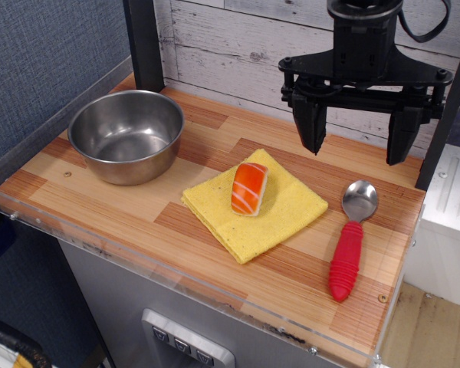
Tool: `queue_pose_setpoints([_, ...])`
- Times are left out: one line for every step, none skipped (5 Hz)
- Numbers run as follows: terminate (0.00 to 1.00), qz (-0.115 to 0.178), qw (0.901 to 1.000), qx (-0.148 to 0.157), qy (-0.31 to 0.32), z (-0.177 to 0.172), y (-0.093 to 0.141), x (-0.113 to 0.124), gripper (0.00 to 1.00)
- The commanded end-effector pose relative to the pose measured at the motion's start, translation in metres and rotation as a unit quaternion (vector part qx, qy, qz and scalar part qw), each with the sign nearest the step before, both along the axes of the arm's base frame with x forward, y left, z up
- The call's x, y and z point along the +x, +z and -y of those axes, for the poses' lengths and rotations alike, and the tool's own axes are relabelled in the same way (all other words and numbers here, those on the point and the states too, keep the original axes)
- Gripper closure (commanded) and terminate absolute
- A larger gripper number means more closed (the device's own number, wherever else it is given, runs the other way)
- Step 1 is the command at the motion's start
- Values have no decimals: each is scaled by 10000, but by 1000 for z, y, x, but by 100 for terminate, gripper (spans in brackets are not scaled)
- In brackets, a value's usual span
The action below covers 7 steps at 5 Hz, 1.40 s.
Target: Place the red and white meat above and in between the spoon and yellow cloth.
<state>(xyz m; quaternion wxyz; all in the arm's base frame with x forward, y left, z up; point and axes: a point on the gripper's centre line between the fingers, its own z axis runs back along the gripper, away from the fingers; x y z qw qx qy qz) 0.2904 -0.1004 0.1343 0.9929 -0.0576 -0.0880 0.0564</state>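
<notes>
The red and white meat [249,188], an orange-red block with white diagonal stripes, lies on the yellow cloth [280,218] near the middle of the wooden table. The spoon [351,238], with a silver bowl and red ribbed handle, lies to the right of the cloth, bowl pointing away. My black gripper [357,144] hangs open and empty above the back of the table, over the gap behind the cloth and the spoon. Its two fingers are spread wide apart.
A steel bowl [126,134] stands at the back left of the wooden table [107,207]. A clear plastic rim runs along the left and front edges. A black post [144,42] stands behind the bowl, and a white plank wall [230,38] backs the table.
</notes>
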Motion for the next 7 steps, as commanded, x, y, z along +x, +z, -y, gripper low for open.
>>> queue_pose_setpoints([0, 0, 10000, 0, 0, 0, 0, 0, 0])
queue_pose_setpoints([0, -11, 9997, 63, 240, -28, -5, -10, 0])
queue_pose_setpoints([0, 81, 9993, 199, 319, -46, -11, -10, 0])
queue_pose_setpoints([0, 125, 9980, 299, 541, -63, -17, -8, 0])
queue_pose_setpoints([0, 60, 9975, 360, 606, -75, -28, -3, 0])
queue_pose_setpoints([0, 24, 9967, 473, 664, -88, -43, 2, 0])
queue_pose_setpoints([0, -8, 9965, 400, 728, -94, -60, 10, 0])
